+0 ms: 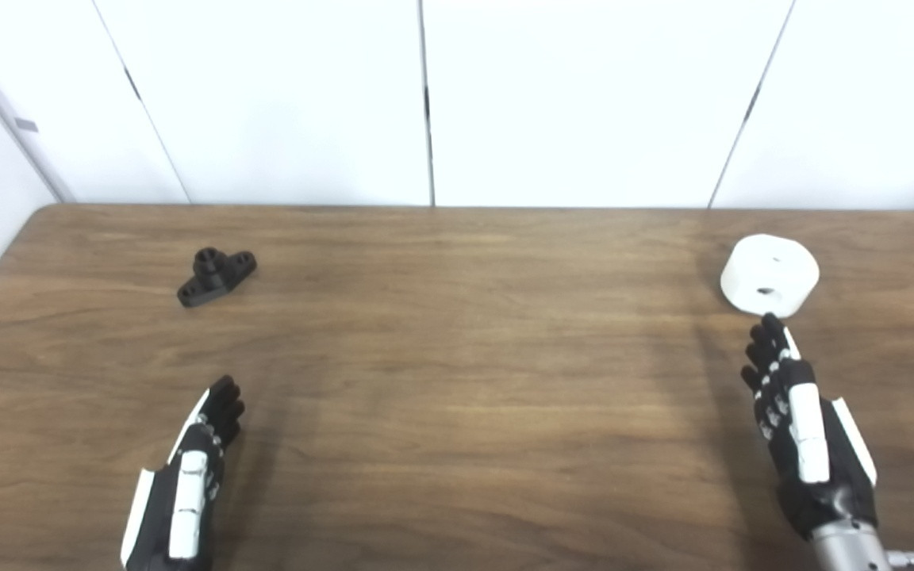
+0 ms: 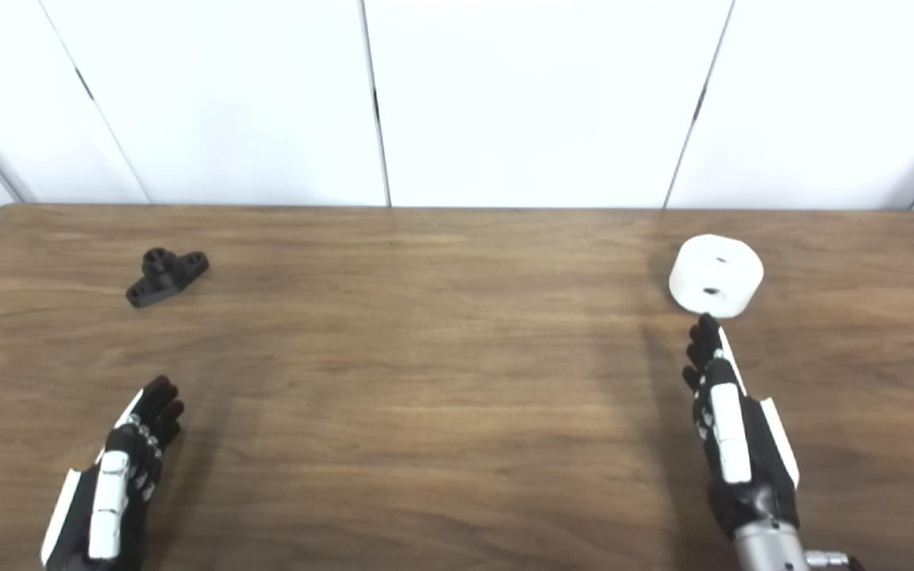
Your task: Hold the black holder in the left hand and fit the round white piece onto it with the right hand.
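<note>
Both hands, left hand (image 1: 187,468) and right hand (image 1: 802,428), empty, fingers extended; brown wood-grain table (image 1: 457,381); white panelled wall (image 1: 425,95) behind.

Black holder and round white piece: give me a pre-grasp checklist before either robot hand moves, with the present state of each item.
1. Black holder free on the table, nothing on it: ok.
2. Round white piece lying flat, holes up, unobstructed: ok.
3. Left robot hand open and holding nothing: ok.
4. Right robot hand open and holding nothing: ok.
5. Left robot hand near the holder: not ok, it is well short of it.
6. Right robot hand touching the white piece: cannot tell, fingertips reach its near edge in both views.
</note>
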Robot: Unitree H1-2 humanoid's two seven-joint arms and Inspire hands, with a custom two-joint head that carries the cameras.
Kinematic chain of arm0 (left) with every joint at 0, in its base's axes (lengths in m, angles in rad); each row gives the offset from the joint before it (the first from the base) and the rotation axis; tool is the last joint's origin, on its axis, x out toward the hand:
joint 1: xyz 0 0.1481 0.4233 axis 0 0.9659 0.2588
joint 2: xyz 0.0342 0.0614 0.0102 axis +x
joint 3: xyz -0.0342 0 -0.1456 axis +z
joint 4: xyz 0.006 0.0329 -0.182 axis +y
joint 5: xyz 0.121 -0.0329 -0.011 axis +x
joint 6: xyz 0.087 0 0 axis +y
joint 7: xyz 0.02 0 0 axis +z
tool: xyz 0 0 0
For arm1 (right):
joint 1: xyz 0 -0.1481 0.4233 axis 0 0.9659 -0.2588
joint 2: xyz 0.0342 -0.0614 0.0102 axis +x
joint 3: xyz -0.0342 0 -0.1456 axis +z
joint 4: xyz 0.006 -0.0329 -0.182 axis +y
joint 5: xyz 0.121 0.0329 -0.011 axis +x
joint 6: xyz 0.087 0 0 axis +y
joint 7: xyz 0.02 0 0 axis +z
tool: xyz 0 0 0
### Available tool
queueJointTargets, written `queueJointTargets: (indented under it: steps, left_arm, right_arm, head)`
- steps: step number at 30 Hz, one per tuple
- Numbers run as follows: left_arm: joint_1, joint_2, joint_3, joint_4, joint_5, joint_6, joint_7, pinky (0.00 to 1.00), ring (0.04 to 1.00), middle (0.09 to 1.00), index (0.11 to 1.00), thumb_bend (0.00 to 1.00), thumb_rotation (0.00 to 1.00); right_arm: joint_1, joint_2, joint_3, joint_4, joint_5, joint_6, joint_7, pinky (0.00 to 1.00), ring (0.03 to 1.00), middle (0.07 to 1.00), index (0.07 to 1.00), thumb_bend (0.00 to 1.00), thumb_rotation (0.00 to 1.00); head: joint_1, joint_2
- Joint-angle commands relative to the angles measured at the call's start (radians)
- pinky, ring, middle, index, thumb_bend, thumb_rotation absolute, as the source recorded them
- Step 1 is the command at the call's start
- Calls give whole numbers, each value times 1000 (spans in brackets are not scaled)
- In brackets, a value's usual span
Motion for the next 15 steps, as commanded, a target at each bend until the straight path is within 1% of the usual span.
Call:
queueJointTargets:
  steps: [1, 3, 7, 15]
  left_arm:
    - [14, -40, -10, -4, 14, -43, 10, 980, 948, 950, 941, 552, 945]
    - [15, -41, -11, -1, 17, -52, 14, 974, 945, 951, 941, 549, 942]
    - [19, -36, -15, 3, 32, -70, 14, 981, 949, 957, 952, 531, 968]
    - [24, -32, -15, -8, 38, -56, 19, 980, 952, 954, 952, 523, 963]
  right_arm:
    - [189, 11, 10, -20, 3, -96, 5, 1000, 1000, 996, 992, 528, 1000]
    - [189, 10, 10, -19, 2, -95, 4, 1000, 1000, 996, 992, 534, 1000]
    - [192, 9, 10, -20, -2, -98, 2, 1000, 1000, 988, 988, 533, 1000]
    - [195, 13, 10, -29, 4, -92, 1, 1000, 992, 981, 989, 533, 1000]
  head:
    - [1, 1]
    - [1, 1]
    - [-6, 9]
    - [-14, 15]
